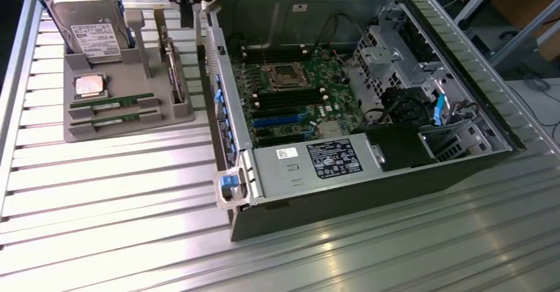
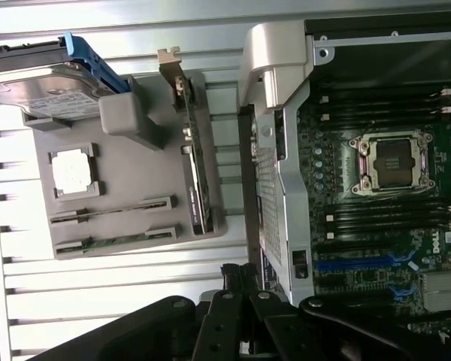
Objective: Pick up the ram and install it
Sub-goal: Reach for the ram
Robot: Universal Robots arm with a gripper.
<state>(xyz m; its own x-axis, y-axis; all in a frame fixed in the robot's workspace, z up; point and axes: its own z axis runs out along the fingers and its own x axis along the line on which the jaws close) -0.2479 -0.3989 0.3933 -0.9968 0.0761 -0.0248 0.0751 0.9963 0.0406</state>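
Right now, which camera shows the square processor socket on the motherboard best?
The wrist view: it looks straight down on the processor socket, with its metal frame plain to see. The exterior view shows the socket from a slant.

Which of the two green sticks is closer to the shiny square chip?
The ram stick right beside the silver chip. The other ram stick lies one slot farther from it.

Robotics lab bench set up for computer assembly.
An open computer case (image 1: 368,193) lies on a ribbed aluminium desk (image 1: 114,200) with its motherboard (image 1: 289,95) laid bare. Beside it, a grey moulded tray (image 1: 101,131) holds loose parts in fitted slots, among them a hard drive (image 1: 92,33). Metal frame struts (image 1: 525,33) stand beyond the desk at the exterior view's right.
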